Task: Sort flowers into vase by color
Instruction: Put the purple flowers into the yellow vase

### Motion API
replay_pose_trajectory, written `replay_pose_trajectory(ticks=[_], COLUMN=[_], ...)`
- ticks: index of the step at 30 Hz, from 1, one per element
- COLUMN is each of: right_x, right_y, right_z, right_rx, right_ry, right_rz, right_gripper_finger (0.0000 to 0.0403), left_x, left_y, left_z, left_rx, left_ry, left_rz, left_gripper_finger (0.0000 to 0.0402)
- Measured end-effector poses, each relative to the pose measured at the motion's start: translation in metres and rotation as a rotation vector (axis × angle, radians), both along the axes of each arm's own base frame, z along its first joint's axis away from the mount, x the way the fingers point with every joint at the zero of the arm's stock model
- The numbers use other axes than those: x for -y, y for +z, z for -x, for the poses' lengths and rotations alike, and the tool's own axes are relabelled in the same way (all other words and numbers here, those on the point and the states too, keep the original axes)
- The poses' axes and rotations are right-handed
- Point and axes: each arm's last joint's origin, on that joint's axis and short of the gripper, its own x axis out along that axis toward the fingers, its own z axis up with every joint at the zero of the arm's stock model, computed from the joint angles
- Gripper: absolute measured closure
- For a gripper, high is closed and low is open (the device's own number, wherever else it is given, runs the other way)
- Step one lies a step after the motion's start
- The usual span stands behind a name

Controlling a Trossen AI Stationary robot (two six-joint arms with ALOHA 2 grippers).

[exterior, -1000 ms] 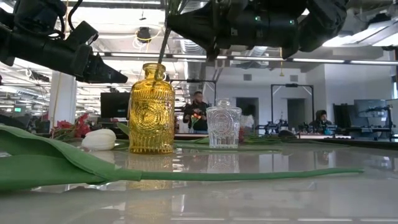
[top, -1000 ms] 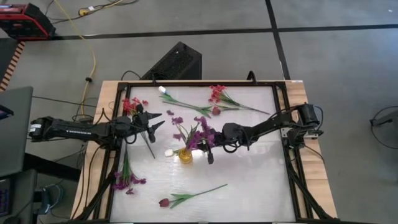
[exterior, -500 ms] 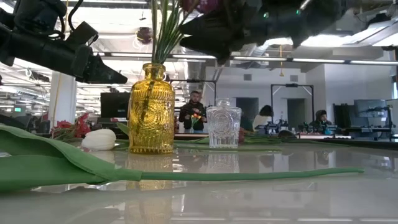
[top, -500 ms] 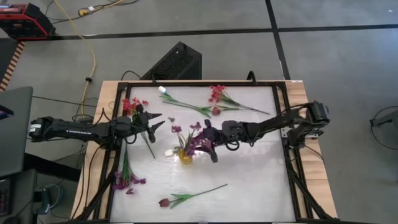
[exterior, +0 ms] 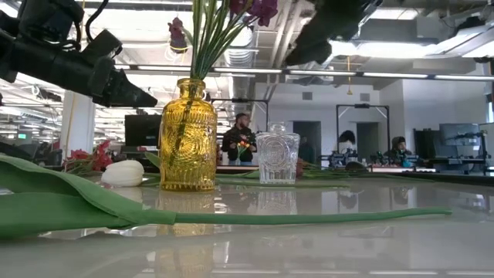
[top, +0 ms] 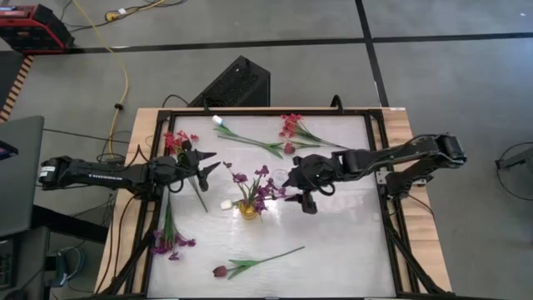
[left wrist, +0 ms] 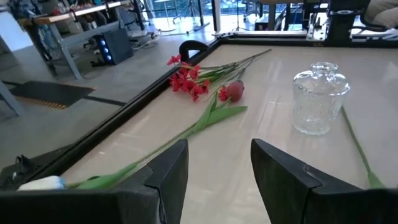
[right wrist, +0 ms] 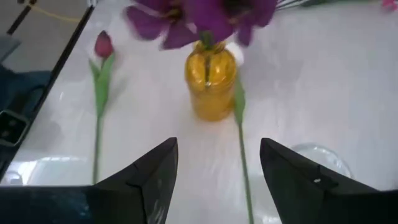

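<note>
A yellow vase (top: 248,208) (exterior: 187,135) stands mid-table with a purple sprig (top: 256,185) (exterior: 231,23) in it, stems down the neck. A clear vase (exterior: 277,157) (left wrist: 318,96) stands beside it. My right gripper (top: 295,192) (right wrist: 217,155) hangs open just right of the yellow vase (right wrist: 211,78), above it and holding nothing. My left gripper (top: 206,164) (left wrist: 219,155) hovers open at the table's left. On the table lie red sprigs (top: 291,127) (top: 176,140), a purple sprig (top: 166,242), a dark-red bud (top: 220,271) and white buds (top: 218,120) (top: 225,203).
A red bud (left wrist: 234,91) and long green stems lie toward the far edge. A black frame (top: 376,167) rims the table. A black case (top: 237,82) sits beyond the far edge. The table's near right corner is bare. People sit in the room behind.
My right gripper has opened and let go of the purple sprig. It has then drawn back toward the table's right edge. The sprig has sunk into the yellow vase and stands there on its own, blooms spread above the neck.
</note>
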Motion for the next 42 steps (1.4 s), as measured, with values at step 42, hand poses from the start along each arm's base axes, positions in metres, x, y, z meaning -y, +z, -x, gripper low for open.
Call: replay_pose_trajectory(ticks=[42], right_x=[-0.049], right_y=[-0.039], right_z=[0.001], right_rx=[-0.166], right_ry=[0.356], right_rz=[0.197], right_gripper_finger=[0.0148], left_x=[0.034], left_y=[0.031], left_z=[-0.022], left_rx=[-1.173], left_ry=[0.656], left_rz=[1.073], left_gripper_finger=[0.0275])
